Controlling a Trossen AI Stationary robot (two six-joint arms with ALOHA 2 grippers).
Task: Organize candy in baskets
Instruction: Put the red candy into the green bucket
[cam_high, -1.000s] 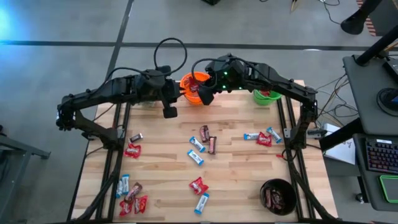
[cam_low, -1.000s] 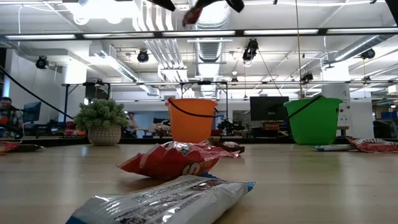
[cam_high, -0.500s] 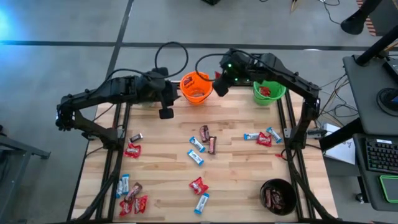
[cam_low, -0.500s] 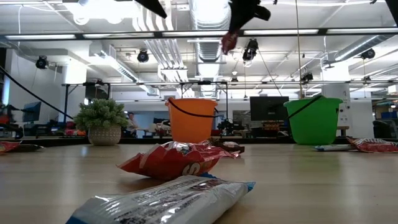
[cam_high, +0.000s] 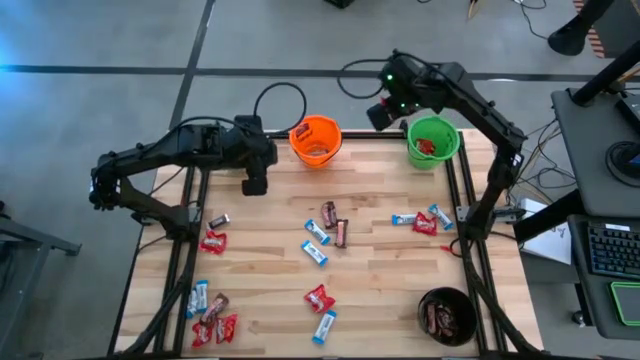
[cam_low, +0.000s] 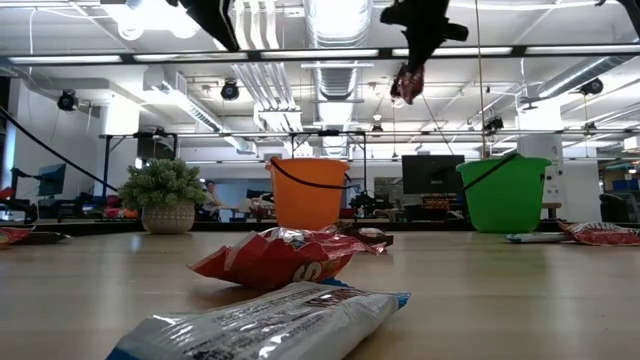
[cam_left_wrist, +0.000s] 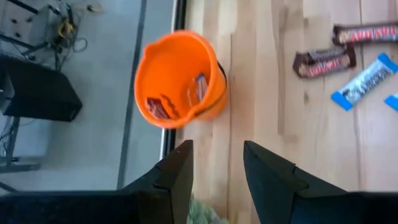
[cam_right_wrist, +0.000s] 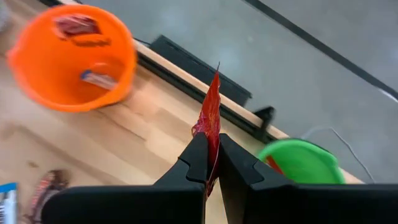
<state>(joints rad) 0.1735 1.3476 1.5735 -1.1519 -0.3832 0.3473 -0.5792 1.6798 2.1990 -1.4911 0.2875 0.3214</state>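
Right gripper carrying a red candy toward the green basket

The right gripper (cam_right_wrist: 210, 163), clamped on a red candy (cam_right_wrist: 210, 118) hanging upright, hovers at the table's far edge between 2 baskets; the green basket (cam_high: 433, 140) lies just beside it, toward the far right corner, the orange basket (cam_high: 316, 140) farther off. The left gripper (cam_left_wrist: 214, 165), fingers apart and empty, waits beside the orange basket.

Bare desk (cam_high: 380, 270) lies open between the middle candy (cam_high: 325, 232) cluster and the black basket (cam_high: 446, 315). Along the far edge, the orange basket (cam_high: 316, 140) and green basket (cam_high: 433, 140) stand well apart, with a clear gap between them.
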